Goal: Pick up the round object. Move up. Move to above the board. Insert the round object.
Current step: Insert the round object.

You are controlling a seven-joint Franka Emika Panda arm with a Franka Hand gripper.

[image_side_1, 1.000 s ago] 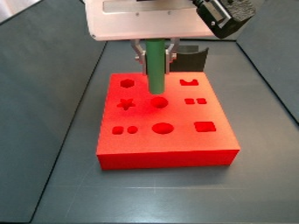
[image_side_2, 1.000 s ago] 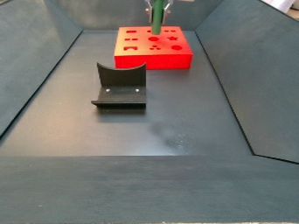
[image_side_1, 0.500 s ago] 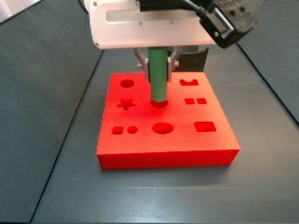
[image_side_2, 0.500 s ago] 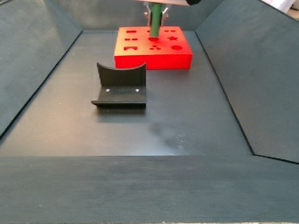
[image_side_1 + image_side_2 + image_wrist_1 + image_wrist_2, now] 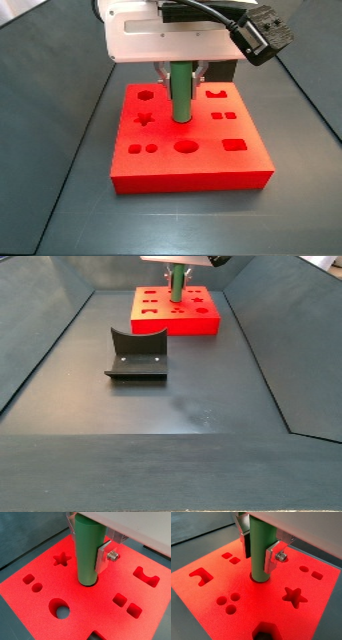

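The round object, a slim green peg [image 5: 89, 549], stands upright between my gripper's fingers [image 5: 271, 558], and its lower end is at the mouth of a round hole in the middle of the red board [image 5: 40, 607]. It also shows in the wrist view [image 5: 262, 547] and in both side views [image 5: 179, 95] [image 5: 174, 285]. My gripper [image 5: 181, 72] is shut on the peg directly above the board [image 5: 201, 170]. The board [image 5: 174, 322] lies at the far end of the floor. The peg's tip is in sight at the hole's mouth.
The dark fixture [image 5: 136, 354] stands on the floor apart from the board; a side view shows it just behind the board [image 5: 222, 70]. Dark sloped walls [image 5: 40, 346] enclose the floor. Star, square and notched holes [image 5: 294, 596] surround the peg.
My gripper has moved down with the peg. The peg's lower end, above the board a second ago, is now at the mouth of the round hole.
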